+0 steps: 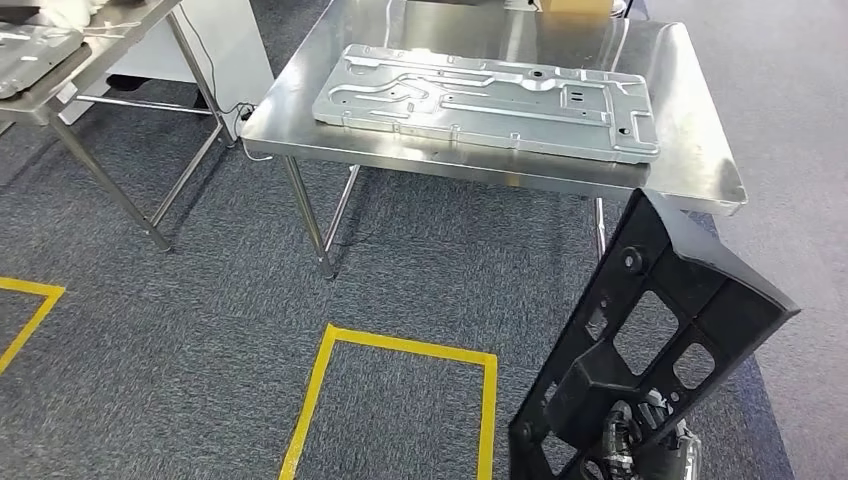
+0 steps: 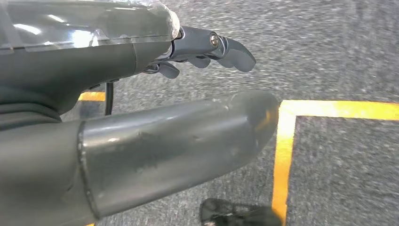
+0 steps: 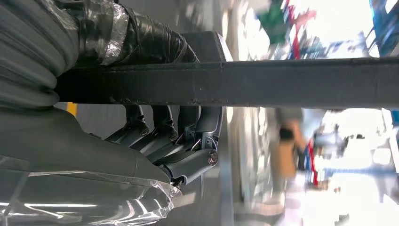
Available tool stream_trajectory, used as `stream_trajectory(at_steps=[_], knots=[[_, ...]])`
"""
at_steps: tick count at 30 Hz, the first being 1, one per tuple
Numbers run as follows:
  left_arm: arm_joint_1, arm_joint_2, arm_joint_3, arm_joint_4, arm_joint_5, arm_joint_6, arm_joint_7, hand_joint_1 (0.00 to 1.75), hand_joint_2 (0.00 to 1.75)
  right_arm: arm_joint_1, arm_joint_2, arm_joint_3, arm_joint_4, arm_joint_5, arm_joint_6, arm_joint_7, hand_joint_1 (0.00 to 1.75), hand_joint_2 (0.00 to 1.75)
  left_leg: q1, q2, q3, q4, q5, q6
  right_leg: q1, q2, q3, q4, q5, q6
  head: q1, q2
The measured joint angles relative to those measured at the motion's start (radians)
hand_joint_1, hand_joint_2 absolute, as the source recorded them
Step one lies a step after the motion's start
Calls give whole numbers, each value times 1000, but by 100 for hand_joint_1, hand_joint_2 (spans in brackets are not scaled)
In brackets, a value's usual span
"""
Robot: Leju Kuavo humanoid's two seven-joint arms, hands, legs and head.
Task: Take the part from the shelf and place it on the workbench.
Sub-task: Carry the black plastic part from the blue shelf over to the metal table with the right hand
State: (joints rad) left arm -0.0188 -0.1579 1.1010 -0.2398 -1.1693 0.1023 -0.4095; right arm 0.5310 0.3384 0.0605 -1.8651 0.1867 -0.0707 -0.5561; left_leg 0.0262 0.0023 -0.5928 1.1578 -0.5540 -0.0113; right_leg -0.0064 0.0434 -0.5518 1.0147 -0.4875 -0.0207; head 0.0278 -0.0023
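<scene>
Black slotted plastic part (image 1: 655,330) tilted in right hand (image 1: 640,440)

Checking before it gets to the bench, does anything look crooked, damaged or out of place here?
Nothing looks damaged or spilled. The black part is tilted in the right hand, fingers wrapped round its edge. On the steel workbench, the metal panel lies flat but slightly skewed to the table edge.
</scene>
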Motion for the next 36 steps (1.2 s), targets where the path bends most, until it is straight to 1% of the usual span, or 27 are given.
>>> stream_trajectory(at_steps=[1,3,5,7,9,11,12,13,14,15,16,17,18,21,22,23,24,26,27,28,29,30,31,32,33,34,36], knots=[[0,1,1,0,-3,-3,-1,0,0,-1,0,3,-3,27,-43,8,175,175,-2,-3,25,-63,26,4,2,3,2,6,-8,5,0,0],[-2,2,3,0,-10,-8,-2,0,0,-3,-3,14,-13,75,-126,27,175,175,-7,-8,51,-128,37,16,4,8,5,11,-19,18,1,0],[-2,2,6,0,-19,-13,-3,0,0,-8,-16,31,-26,108,-200,50,175,175,-7,-7,57,-135,33,29,5,10,8,18,-17,30,1,0],[-1,2,8,0,-27,-17,-3,0,0,-18,-35,52,-35,125,-254,71,175,175,-4,-5,72,-142,32,42,3,-3,1,48,-22,40,1,0],[-1,3,14,0,-33,-19,-1,0,0,-31,-52,70,-37,138,-287,88,175,175,-3,1,87,-146,27,50,0,-24,-45,130,-61,51,1,0],[0,4,21,0,-38,-19,3,0,0,-41,-66,88,-35,149,-314,102,175,175,-3,6,99,-147,16,52,-4,-34,-126,248,-107,60,1,0],[1,5,22,0,-40,-19,5,0,0,-43,-73,95,-33,152,-327,108,175,175,-3,7,105,-147,9,51,-6,-36,-159,285,-116,63,1,0],[2,6,23,0,-41,-19,8,0,0,-44,-79,102,-31,155,-338,113,175,175,-2,7,115,-147,0,49,-8,-38,-174,285,-107,63,1,0],[2,6,24,0,-43,-19,10,0,0,-45,-84,107,-28,156,-349,117,175,175,-2,8,127,-147,-9,47,-8,-40,-172,252,-81,61,1,0],[3,6,24,0,-45,-19,11,0,0,-46,-88,112,-26,157,-358,121,175,175,-2,8,140,-147,-20,44,-8,-43,-155,191,-39,57,2,0],[3,5,24,0,-47,-19,12,0,0,-48,-92,116,-25,157,-367,126,175,175,-2,9,154,-148,-31,41,-6,-47,-138,134,4,50,1,0],[2,5,25,0,-49,-19,13,0,0,-49,-95,119,-22,158,-373,130,175,175,-2,10,165,-150,-40,36,-2,-52,-126,90,28,42,2,0],[2,5,25,0,-50,-19,14,0,0,-50,-97,122,-20,158,-378,134,175,175,-2,11,177,-156,-50,29,4,-56,-117,65,43,34,2,0],[-1,6,26,0,-51,-19,15,0,0,-52,-101,129,-15,160,-384,139,175,175,-3,14,209,-149,-47,6,8,-49,-87,45,27,5,3,0],[-3,6,26,0,-51,-19,15,0,0,-53,-102,132,-14,160,-384,141,175,175,-3,12,207,-119,-39,2,5,-47,-69,36,22,-4,4,0],[-5,7,27,0,-51,-19,15,0,0,-54,-102,134,-13,160,-385,143,175,175,-2,10,188,-74,-39,-1,4,-45,-50,29,18,-11,3,0],[-6,7,27,0,-52,-19,15,0,0,-56,-102,137,-12,160,-386,147,175,175,-1,7,153,-13,-49,-1,2,-44,-33,23,13,-16,2,0],[-6,7,27,0,-53,-20,17,0,0,-58,-103,140,-6,160,-390,160,175,175,-2,5,62,100,-109,-2,4,-38,-10,19,-5,-22,0,0],[-3,7,28,0,-54,-21,18,0,0,-58,-103,140,-2,160,-393,166,175,175,-3,5,22,129,-143,-2,6,-33,1,18,-16,-22,0,0],[-1,7,29,0,-55,-21,19,0,0,-57,-103,140,2,160,-396,170,175,175,-5,5,-6,132,-163,-2,7,-29,14,18,-27,-22,0,0],[1,8,29,0,-56,-21,19,0,0,-56,-103,140,6,160,-399,173,175,175,-7,4,-21,107,-157,0,9,-26,27,18,-38,-22,-1,0],[3,9,30,0,-57,-21,19,0,0,-56,-104,140,10,164,-404,175,175,175,-9,4,-25,59,-120,5,11,-24,42,18,-49,-20,-1,0],[5,10,30,0,-58,-21,20,0,0,-57,-104,139,13,175,-413,179,175,175,-13,3,-23,4,-55,13,12,-23,56,18,-61,-19,-1,0],[7,11,31,0,-62,-21,21,0,0,-59,-104,138,17,204,-431,191,175,175,-18,1,-19,-42,-5,20,14,-19,67,18,-72,-15,-1,0],[8,11,31,0,-67,-22,23,0,0,-62,-103,136,20,257,-458,213,175,175,-22,-2,-15,-72,32,27,15,-17,76,19,-84,-10,-1,0],[8,12,31,0,-73,-23,25,0,0,-65,-102,131,23,336,-491,244,175,175,-25,-5,-11,-87,52,34,16,-14,85,23,-90,-4,-2,0],[6,13,32,0,-88,-25,28,0,0,-77,-100,106,23,553,-563,325,175,175,-24,-9,6,-97,50,47,18,-13,92,42,-88,9,-2,0]])
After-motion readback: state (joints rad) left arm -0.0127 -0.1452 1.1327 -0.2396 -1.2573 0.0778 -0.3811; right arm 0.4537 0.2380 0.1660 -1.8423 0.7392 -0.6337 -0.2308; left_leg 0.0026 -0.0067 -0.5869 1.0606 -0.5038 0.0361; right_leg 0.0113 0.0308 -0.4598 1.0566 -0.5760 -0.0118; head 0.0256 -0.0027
